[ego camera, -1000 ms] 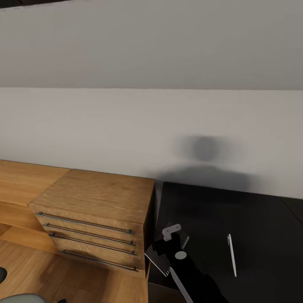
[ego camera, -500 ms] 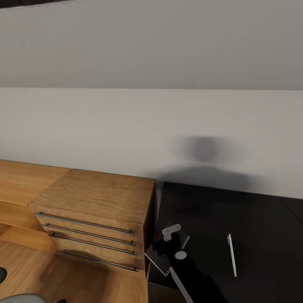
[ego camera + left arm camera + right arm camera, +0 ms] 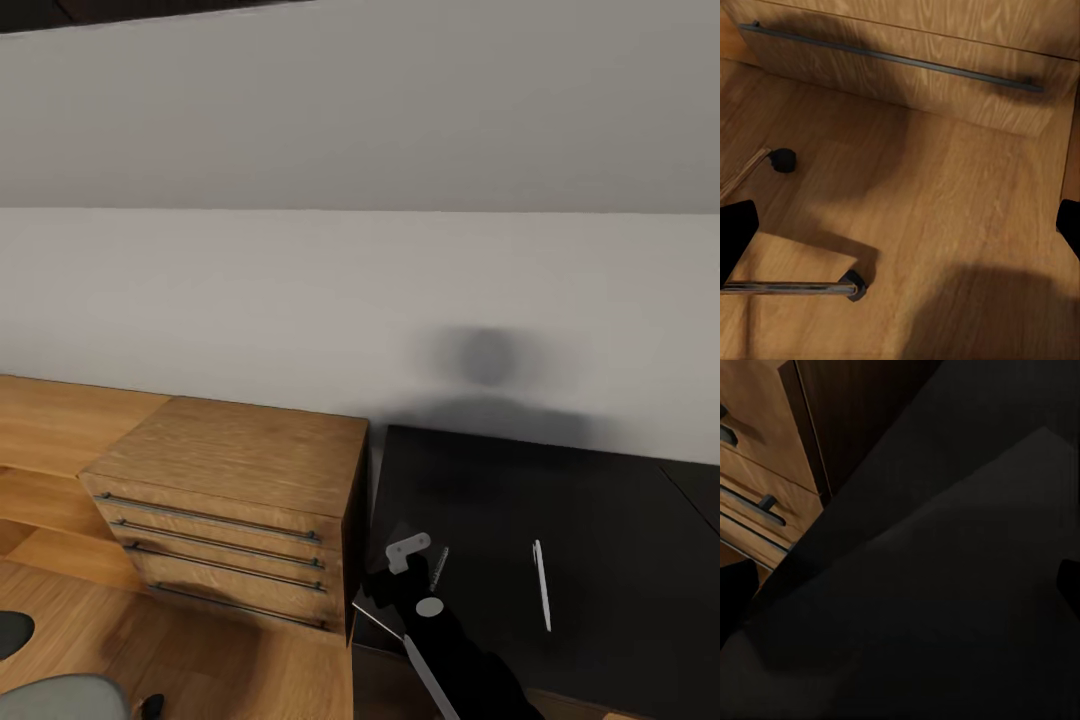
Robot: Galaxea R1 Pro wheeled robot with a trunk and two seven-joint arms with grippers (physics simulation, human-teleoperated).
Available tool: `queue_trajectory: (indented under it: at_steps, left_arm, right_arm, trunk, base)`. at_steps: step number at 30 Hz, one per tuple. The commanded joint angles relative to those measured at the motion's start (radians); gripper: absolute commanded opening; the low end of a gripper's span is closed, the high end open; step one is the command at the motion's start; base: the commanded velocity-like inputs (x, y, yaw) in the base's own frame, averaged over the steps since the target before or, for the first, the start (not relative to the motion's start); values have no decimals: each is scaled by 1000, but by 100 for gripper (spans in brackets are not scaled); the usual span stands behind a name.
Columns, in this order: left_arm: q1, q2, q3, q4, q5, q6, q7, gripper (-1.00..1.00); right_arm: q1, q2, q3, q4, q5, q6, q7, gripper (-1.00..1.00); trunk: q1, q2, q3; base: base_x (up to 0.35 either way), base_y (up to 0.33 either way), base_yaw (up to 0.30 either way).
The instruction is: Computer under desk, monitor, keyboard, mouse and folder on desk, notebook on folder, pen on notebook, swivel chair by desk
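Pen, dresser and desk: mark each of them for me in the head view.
pen (image 3: 541, 585), head view, middle of its white barrel.
dresser (image 3: 240, 455), head view, bare wooden top.
desk (image 3: 620, 540), head view, bare black surface to the right of the pen.

One black robot arm (image 3: 455, 655) enters from the bottom centre of the head frame, reaching up-left, grey disc joint and pale bracket at its wrist. Left wrist frame: black fingertips (image 3: 735, 236) at the far left and right edges, spread wide. Right wrist frame: dark fingertips (image 3: 1069, 581) likewise at opposite edges, spread apart.
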Motion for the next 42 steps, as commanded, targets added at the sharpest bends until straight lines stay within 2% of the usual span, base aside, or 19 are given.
queue_trajectory:
  at_steps: [1, 42]
  left_arm:
    - [0, 0, 2, 0, -11, -2, 9, 100]
    - [0, 0, 2, 0, -11, -2, 9, 100]
  right_arm:
    - [0, -1, 3, 30, -14, 4, -9, 100]
    - [0, -4, 0, 36, -14, 4, -8, 100]
  trunk:
    - [0, -1, -1]
    - [0, -1, -1]
  base:
    - [-11, 0, 0]
    - [-52, -35, 0]
